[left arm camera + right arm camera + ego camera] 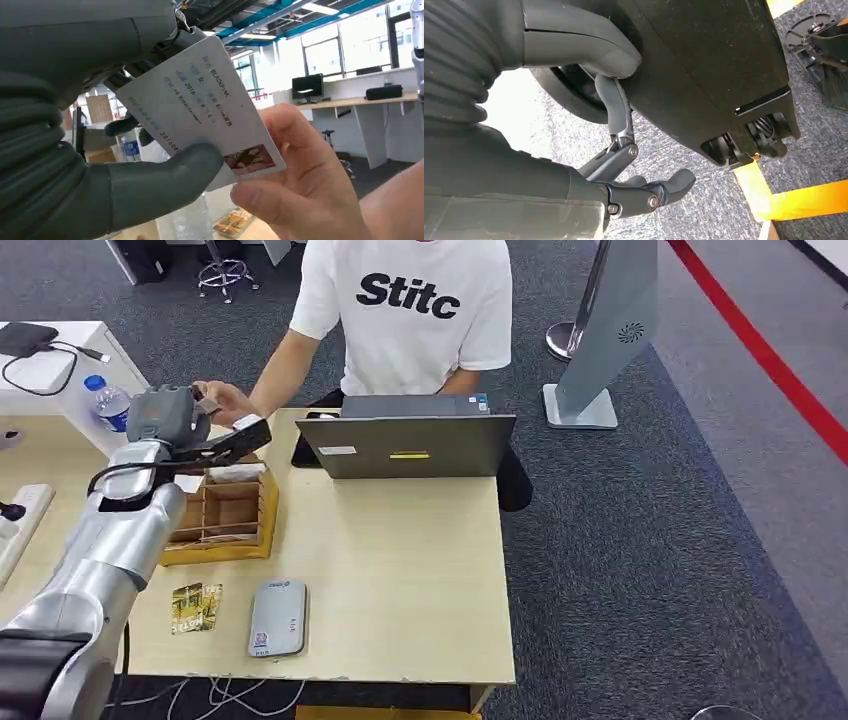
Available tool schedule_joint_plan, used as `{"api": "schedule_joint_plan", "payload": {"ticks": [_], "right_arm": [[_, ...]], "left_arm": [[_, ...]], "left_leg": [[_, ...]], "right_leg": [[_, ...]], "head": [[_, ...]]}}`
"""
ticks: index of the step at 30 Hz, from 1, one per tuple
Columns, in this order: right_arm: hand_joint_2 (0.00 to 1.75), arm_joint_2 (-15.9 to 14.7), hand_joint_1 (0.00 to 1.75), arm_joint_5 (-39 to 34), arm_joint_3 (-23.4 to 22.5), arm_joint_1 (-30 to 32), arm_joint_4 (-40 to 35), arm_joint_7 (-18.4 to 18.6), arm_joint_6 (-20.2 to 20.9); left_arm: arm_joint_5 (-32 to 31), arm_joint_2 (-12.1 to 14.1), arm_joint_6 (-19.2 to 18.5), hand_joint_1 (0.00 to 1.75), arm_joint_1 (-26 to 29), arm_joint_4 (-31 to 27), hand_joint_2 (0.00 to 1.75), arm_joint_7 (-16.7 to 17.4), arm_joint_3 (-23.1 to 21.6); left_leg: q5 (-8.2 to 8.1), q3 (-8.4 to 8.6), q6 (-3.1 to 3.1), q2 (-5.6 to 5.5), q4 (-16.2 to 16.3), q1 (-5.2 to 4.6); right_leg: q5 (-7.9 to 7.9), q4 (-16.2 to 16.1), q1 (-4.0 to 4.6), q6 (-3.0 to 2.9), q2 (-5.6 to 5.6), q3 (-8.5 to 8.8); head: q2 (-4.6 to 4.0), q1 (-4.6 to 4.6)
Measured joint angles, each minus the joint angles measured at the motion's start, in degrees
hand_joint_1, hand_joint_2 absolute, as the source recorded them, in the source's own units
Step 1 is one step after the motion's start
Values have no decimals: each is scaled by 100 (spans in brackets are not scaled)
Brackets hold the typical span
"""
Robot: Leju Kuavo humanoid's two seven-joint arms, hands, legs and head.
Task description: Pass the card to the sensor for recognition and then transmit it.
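White card (200,107), printed with grey text and a small photo at one corner, lay pinched between the thick grey thumb and the darker fingers (165,185) of the left hand (170,420). We saw that hand raised at the upper left of the head view, above the far left corner of the pale wooden table (400,570). A person's hand (300,185) met the card from the opposite side, thumb laid along its edge near the photo, so both hands touched the card at once. In the head view the person (410,310), in a white shirt with black lettering, sat behind the table at the top centre of the frame, one arm stretched toward the robot's hand.

Below the raised hand stood a wooden compartment box (225,520). Near the front edge of the table, at lower left, lay a grey card sensor (277,618) with a gold packet (196,607) just beside it. A grey laptop (405,440) stood in front of the person, and a water bottle (110,405) stood at the far left.

The right hand (634,175) hung over grey carpet; we saw its fingers loosely apart, holding nothing.
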Motion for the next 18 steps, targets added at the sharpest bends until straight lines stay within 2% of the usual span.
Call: {"api": "schedule_joint_plan", "payload": {"ticks": [14, 16, 18], "right_arm": [[175, -39, 0, -417, 4, 13, 0, 0, 0], [175, -42, 0, -417, 4, 16, 0, -15, 0], [175, -44, 0, -417, 4, 17, 0, -26, -4]], "left_arm": [[15, 0, 0, 175, -30, 9, 175, -18, 0], [149, 0, 70, 175, -28, 9, 175, -191, 0], [451, 2, 296, 175, 32, -31, 175, -552, 0]], "left_leg": [[0, 0, 0, 0, 0, 0], [0, -1, 0, 0, 0, 0], [0, -1, 0, 0, 0, 0]], "right_leg": [[0, 0, 0, 0, 0, 0], [0, 0, 0, 0, 0, 0], [0, 0, 0, 0, -1, 1]], "head": [[0, 0], [0, 0], [2, 0]]}}
